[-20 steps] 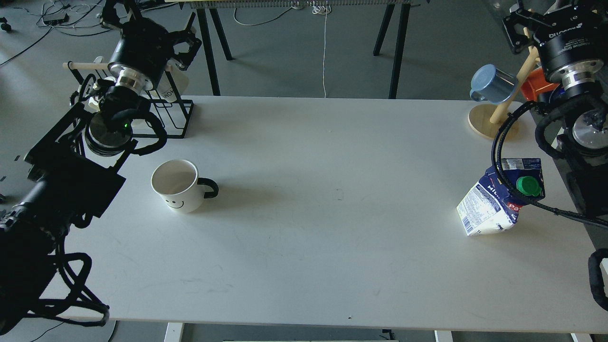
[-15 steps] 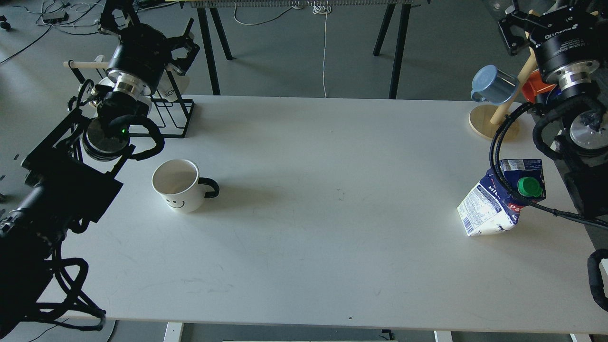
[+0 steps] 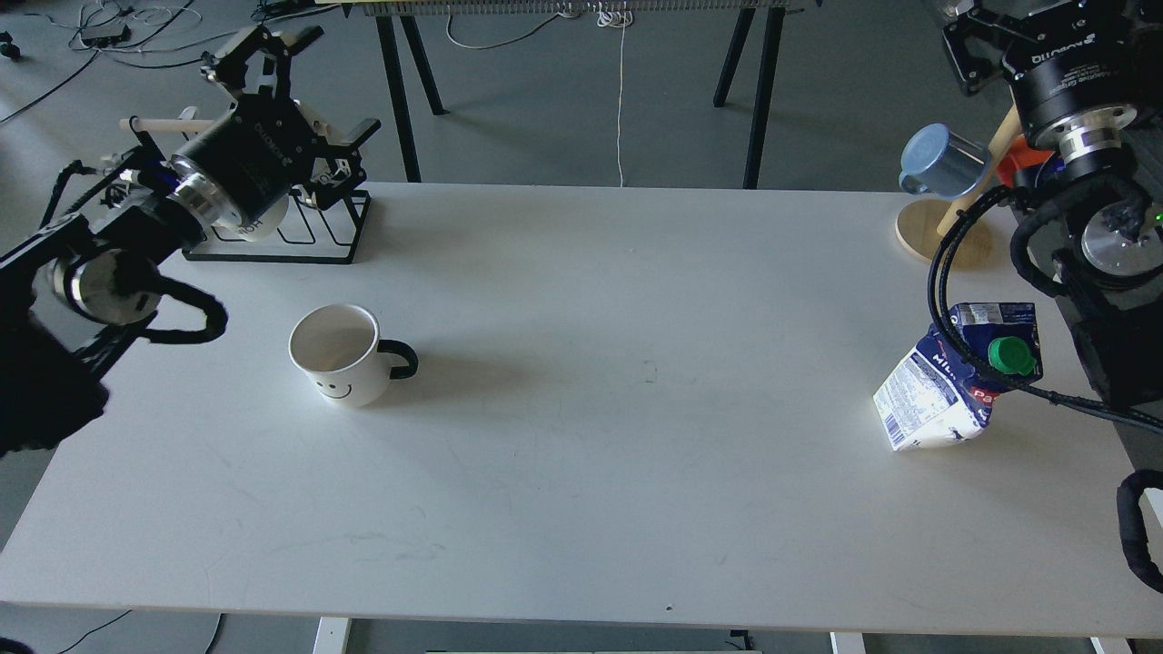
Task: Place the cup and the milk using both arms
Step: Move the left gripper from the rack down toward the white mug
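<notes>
The cup (image 3: pixel 336 356), a white mug with a black handle and a smiley face, stands upright on the left part of the white table (image 3: pixel 618 454). My left gripper (image 3: pixel 311 91) is open and empty, behind and above the cup, over the back left corner. The milk (image 3: pixel 949 386), a dented blue-and-white carton with a green cap, stands near the table's right edge. My right gripper (image 3: pixel 1036 11) is high at the top right, far behind the milk, its jaws spread and partly cut off by the view's edge. A black cable (image 3: pixel 938 282) of my right arm loops in front of the carton.
A black wire rack (image 3: pixel 313 236) holding a lettered white mug (image 3: pixel 259 222) stands at the back left. A wooden mug tree (image 3: pixel 940 234) with a blue mug (image 3: pixel 940 163) and an orange mug (image 3: pixel 1022 165) stands at the back right.
</notes>
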### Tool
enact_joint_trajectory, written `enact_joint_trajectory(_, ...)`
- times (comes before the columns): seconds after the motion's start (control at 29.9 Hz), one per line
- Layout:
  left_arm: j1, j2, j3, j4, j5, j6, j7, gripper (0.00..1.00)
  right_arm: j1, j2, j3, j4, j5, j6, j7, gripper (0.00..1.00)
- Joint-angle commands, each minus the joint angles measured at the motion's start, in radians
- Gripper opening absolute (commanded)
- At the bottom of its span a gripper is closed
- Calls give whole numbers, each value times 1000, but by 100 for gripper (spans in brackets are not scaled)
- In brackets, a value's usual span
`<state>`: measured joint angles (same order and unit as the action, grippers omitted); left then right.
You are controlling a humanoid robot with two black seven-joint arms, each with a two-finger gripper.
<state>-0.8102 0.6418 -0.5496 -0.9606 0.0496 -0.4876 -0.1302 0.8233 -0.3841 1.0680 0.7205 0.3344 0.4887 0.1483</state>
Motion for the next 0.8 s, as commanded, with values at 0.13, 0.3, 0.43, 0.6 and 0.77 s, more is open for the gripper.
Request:
enact_joint_trajectory(0.13, 0, 261, 37, -299, 583, -1, 24, 84, -6, 2, 4, 0, 1, 0, 0, 99)
enact_joint_trajectory(0.3, 0, 303, 39, -360, 1020, -1, 24, 84, -21, 4, 3, 2, 2, 0, 0, 99)
enact_joint_trajectory(0.43, 2, 308, 40, -357, 1306, -1, 27, 84, -30, 1, 7, 3, 6, 0, 0, 99)
enact_joint_trajectory(0.6, 8, 299, 46, -328, 1562, -1, 26, 84, -30, -10, 20, 5, 6, 0, 0, 99)
enact_joint_trajectory(0.77, 17, 283, 126, -277, 1694, -1, 23, 84, -30, -10, 30, 16, 6, 0, 0, 99)
